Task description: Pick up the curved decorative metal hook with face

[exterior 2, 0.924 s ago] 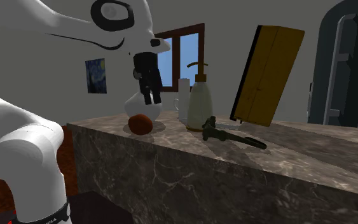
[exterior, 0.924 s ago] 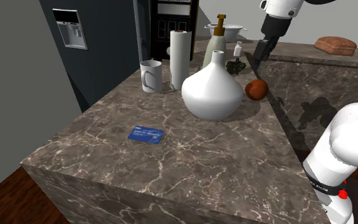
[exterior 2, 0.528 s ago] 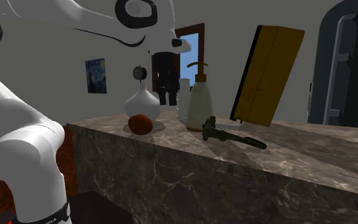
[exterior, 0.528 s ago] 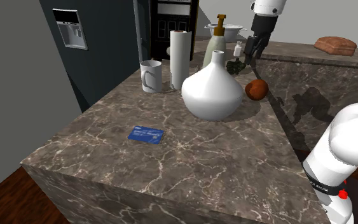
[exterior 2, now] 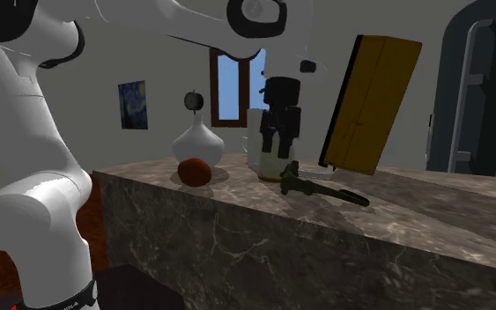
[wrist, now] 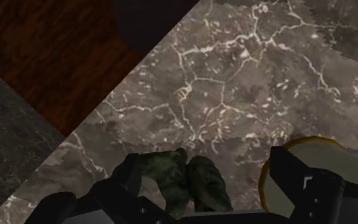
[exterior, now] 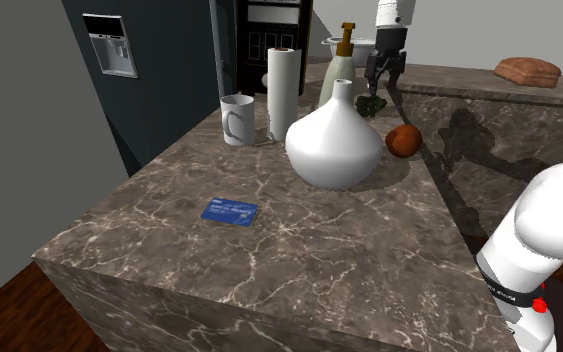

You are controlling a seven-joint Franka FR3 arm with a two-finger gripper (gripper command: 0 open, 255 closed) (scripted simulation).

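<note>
Heads up: your gripper is wide open and hangs right over the hook, which lies on the counter just beside the soap bottle. In the wrist view the hook sits only slightly closer to one finger than the other, so drop straight down and imo you'll prob clasp it. Other finger's v close to the bottle too, could clip it and tip it.

counter dark veined stone | on it: blue card | white mug | paper towel roll | white vase | pump bottle | reddish-brown ball | dark green hook beside pump bottle
</note>
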